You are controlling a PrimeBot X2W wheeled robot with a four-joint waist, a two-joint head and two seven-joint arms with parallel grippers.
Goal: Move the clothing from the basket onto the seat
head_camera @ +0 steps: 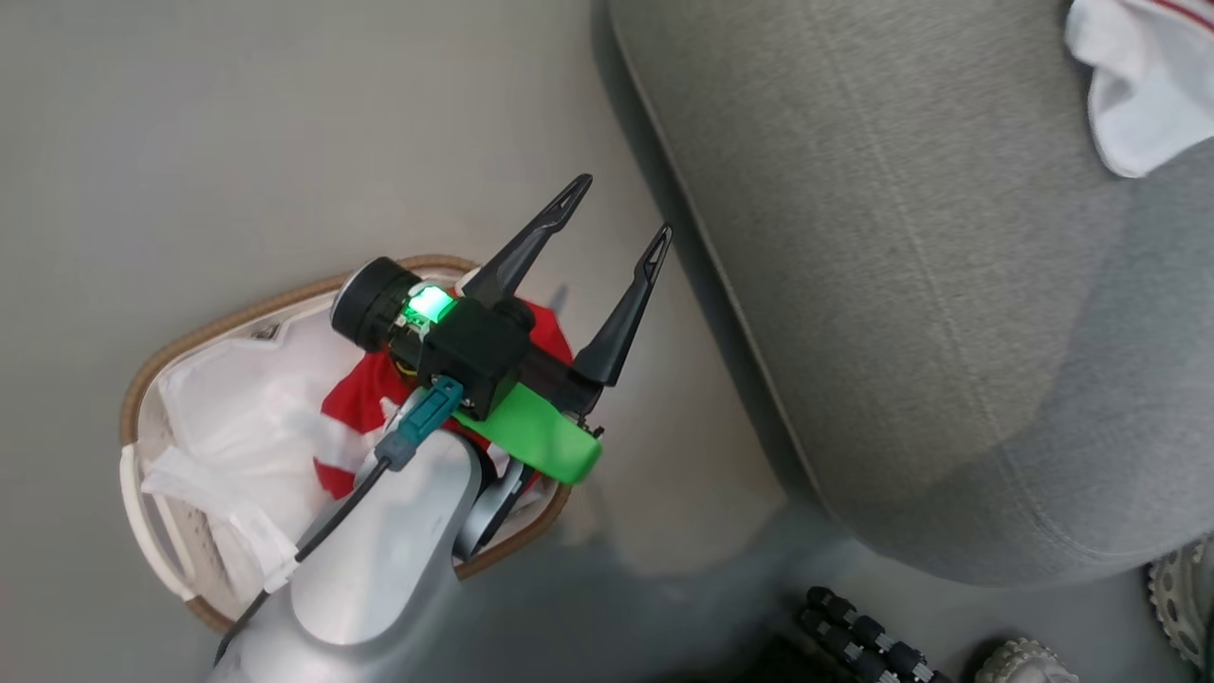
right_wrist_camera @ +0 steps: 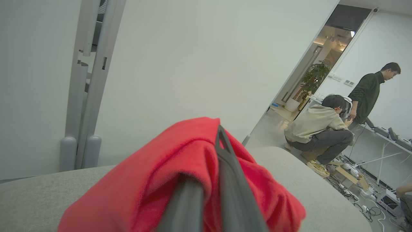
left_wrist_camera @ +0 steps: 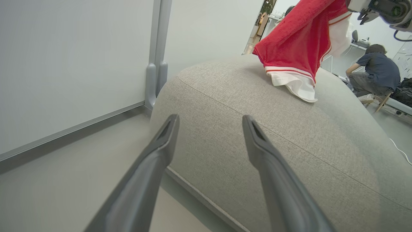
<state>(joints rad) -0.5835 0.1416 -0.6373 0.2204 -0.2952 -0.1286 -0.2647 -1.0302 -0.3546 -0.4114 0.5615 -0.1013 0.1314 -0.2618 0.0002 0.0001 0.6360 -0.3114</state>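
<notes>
Pale grey floor runs beside the seat, and the basket stands on it just off the seat's long edge. The left gripper hangs above the basket's rim, fingers spread wide with nothing between them. The right gripper is clamped tight on a red garment that dangles over the seat, well in from that edge. Whether its white hem touches the cushion cannot be told. More red clothing lies in the basket beside a white liner bag. If the garment is released over a rounded edge, it could slide to the floor. A careless grab by the left gripper could lift the bag along with the fabric.
</notes>
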